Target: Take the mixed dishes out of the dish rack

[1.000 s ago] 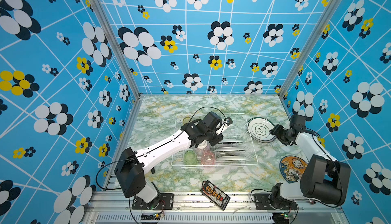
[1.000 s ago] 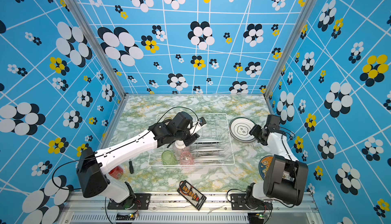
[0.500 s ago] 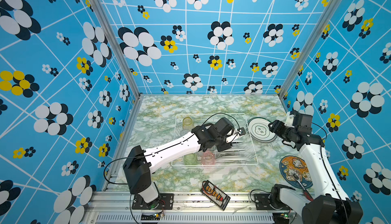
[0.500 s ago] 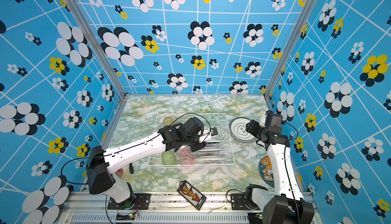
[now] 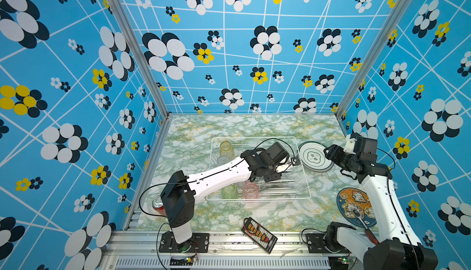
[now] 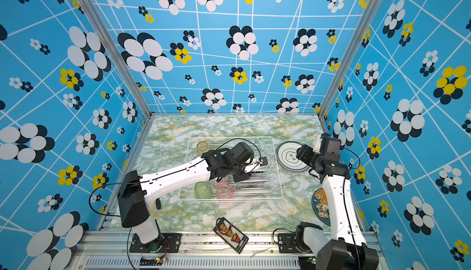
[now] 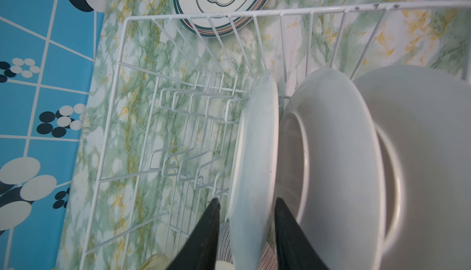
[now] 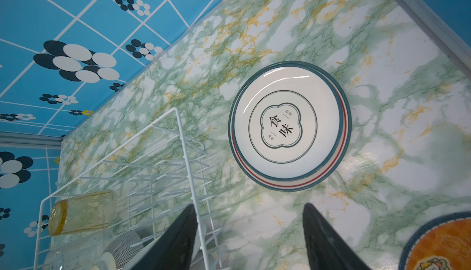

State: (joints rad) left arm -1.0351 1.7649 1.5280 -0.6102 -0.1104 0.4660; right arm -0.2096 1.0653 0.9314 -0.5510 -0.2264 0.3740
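Down in the rack with the left gripper, jaws spread astride the edge of an upright plate, first of three white ones in the slots, a thin gap showing on one side, so no pinch. Hovering with the right gripper above the table near the stack of rimmed plates just right of the rack, jaws wide and empty. Also racked: a yellow tumbler far left, a green tumbler and a pink tumbler at the near edge, a striped bowl.
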